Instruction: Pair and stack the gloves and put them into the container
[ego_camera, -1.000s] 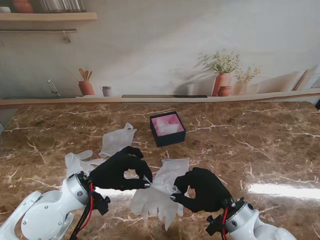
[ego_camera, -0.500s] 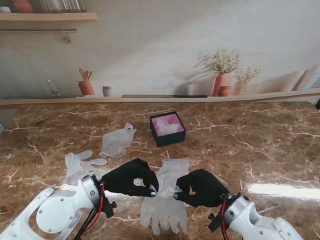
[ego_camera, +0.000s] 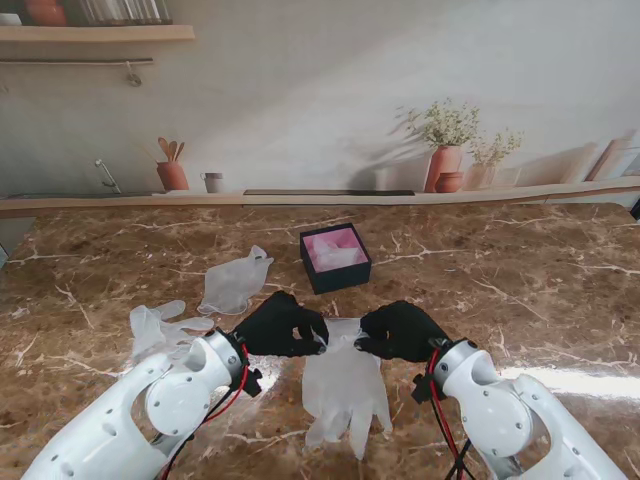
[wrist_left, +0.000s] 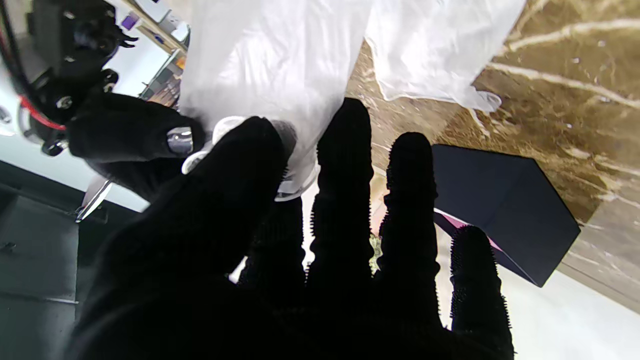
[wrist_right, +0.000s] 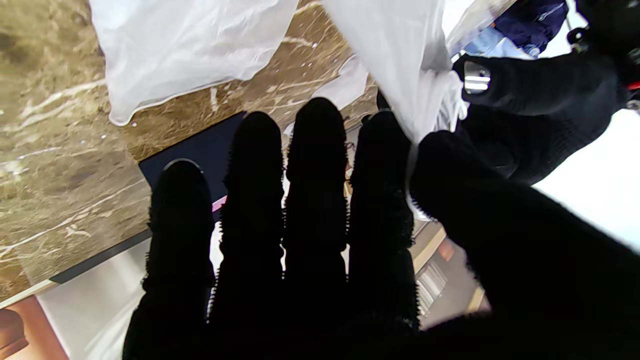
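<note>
I see my left hand (ego_camera: 283, 325) and right hand (ego_camera: 400, 331) both pinched on one glove's (ego_camera: 345, 385) cuff, lower centre of frame, box (ego_camera: 335, 257) farther from me.

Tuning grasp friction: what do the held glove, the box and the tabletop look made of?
Glove: thin, translucent white film, probably disposable plastic or vinyl; it wrinkles and hangs limp.
Box: matte dark rigid walls, likely card, pink inside.
Tabletop: brown marble look, glossy, shows glare; stone or laminate, cannot tell.
</note>
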